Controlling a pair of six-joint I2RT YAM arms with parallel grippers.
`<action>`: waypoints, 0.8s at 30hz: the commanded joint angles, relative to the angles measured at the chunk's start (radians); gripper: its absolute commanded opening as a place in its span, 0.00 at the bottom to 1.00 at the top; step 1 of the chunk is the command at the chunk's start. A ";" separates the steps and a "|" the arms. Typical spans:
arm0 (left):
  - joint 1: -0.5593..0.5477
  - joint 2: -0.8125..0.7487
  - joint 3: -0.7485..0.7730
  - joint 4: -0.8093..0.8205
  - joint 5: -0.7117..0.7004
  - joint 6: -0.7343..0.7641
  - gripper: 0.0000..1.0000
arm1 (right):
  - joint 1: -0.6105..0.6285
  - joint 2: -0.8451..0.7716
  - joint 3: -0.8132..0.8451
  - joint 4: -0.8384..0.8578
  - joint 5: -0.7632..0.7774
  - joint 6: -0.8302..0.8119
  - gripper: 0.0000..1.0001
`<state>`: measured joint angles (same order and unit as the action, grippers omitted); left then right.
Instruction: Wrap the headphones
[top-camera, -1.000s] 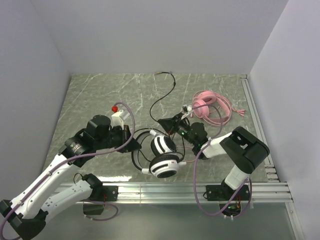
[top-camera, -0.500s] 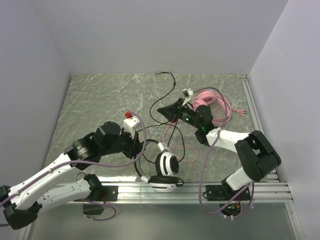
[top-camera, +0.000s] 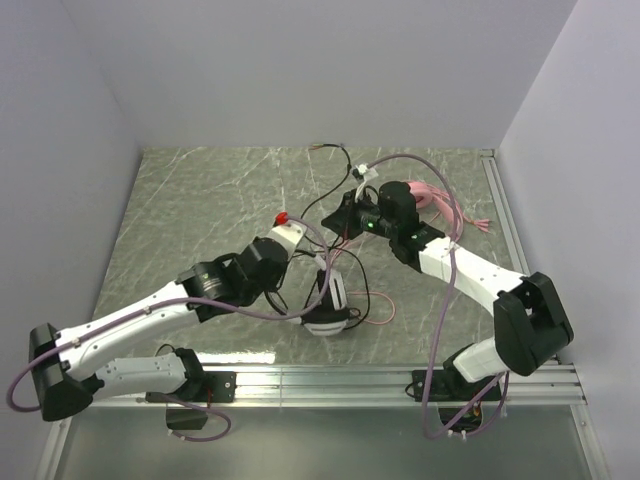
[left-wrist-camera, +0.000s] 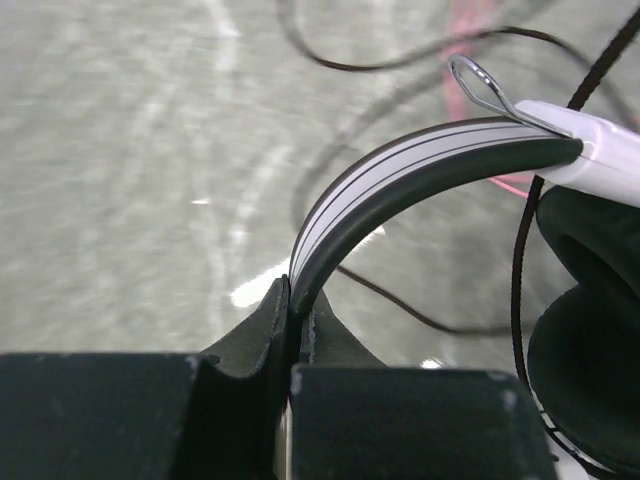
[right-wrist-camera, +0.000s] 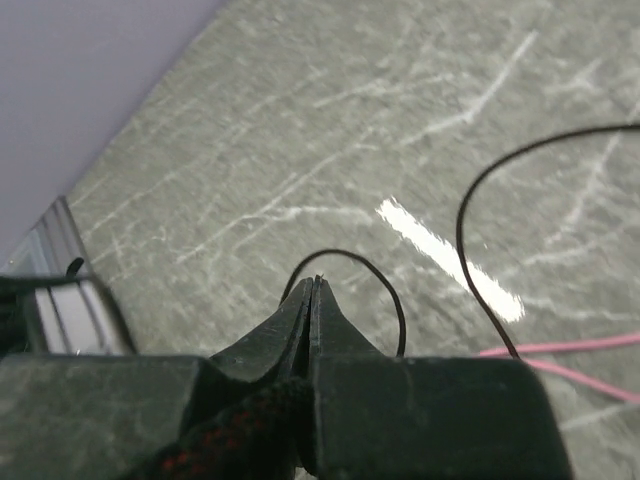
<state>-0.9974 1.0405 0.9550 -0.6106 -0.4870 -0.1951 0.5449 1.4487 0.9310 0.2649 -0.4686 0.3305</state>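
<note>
1. Two arms reach over the desk (top-camera: 190, 200), each ending in one pincer.
2. There are two headsets: one black and white headset (top-camera: 328, 303) and one pink headset (top-camera: 432, 193).
3. The left pincer (left-wrist-camera: 293, 300) is clamped on the black and white headset's headband (left-wrist-camera: 400, 170), which is squeezed edge-on between its tips.
4. In the left wrist view, one black ear cushion (left-wrist-camera: 585, 300) hangs to the right of the band, and a bent metal wire (left-wrist-camera: 480, 85) sticks out above the band's white end.
5. From above, this headset sits near the middle of the desk towards the near edge, just beyond the left pincer (top-camera: 305, 285). Whether it rests on the surface or is lifted off it cannot be told.
6. The right pincer (right-wrist-camera: 315, 285) is closed on the black cable (right-wrist-camera: 470, 210); a small loop of it arches just past the tips.
7. From above, the right pincer (top-camera: 335, 215) is over the middle of the desk, and the black cable (top-camera: 345, 165) runs on towards the far wall.
8. The pink headset lies at the far right, largely hidden behind the right arm.
9. One pink cable (top-camera: 378, 318) trails to the near side, beside the black and white headset; a stretch of it (right-wrist-camera: 560, 348) also shows in the right wrist view.
</note>
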 joint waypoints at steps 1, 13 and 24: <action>-0.010 0.038 0.090 0.071 -0.254 0.025 0.00 | -0.007 -0.053 0.069 -0.168 0.065 -0.031 0.03; -0.010 0.184 0.212 0.000 -0.541 0.101 0.00 | 0.000 -0.047 0.161 -0.402 0.151 -0.087 0.00; 0.108 0.326 0.347 -0.011 -0.697 0.059 0.00 | 0.027 -0.192 0.172 -0.490 0.024 -0.117 0.00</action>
<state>-0.9489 1.3869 1.2083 -0.6727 -1.1103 -0.1123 0.5594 1.3281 1.0451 -0.1978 -0.3843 0.2451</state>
